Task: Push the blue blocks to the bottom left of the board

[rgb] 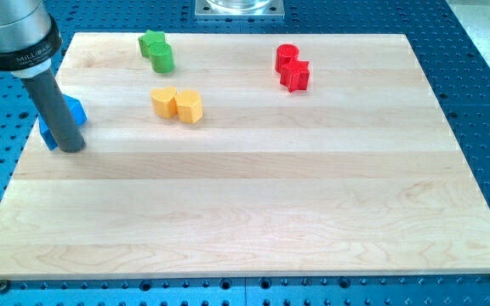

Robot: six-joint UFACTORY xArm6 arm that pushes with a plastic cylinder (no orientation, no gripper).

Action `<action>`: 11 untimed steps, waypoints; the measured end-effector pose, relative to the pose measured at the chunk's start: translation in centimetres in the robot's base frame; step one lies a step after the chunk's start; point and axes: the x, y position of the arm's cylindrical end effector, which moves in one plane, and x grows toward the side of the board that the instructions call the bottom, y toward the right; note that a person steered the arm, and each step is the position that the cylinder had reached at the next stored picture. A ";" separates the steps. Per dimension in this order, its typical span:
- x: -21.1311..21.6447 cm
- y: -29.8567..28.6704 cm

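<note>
At the table's [253, 212] 9 o'clock edge, blue blocks [73, 110] sit touching my tip [71, 148], just behind it. No claw on this rod, so no state. Yellow pair [177, 104] at 11.

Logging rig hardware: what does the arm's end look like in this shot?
A silver-grey metal cylinder with a black band and small printed lettering, too small to read, narrows into a straight dark-grey round rod ending at my tip. No cables or sleeves visible.
</note>
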 end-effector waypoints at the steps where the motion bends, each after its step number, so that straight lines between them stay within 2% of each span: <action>1: 0.0 0.0; 3: 0.0 0.1; 5: 6.0 4.7; 6: 1.2 5.3; 7: -6.7 4.5; 8: -10.2 2.5; 9: -7.0 -1.1; 10: -4.2 -1.8; 11: -7.6 -2.6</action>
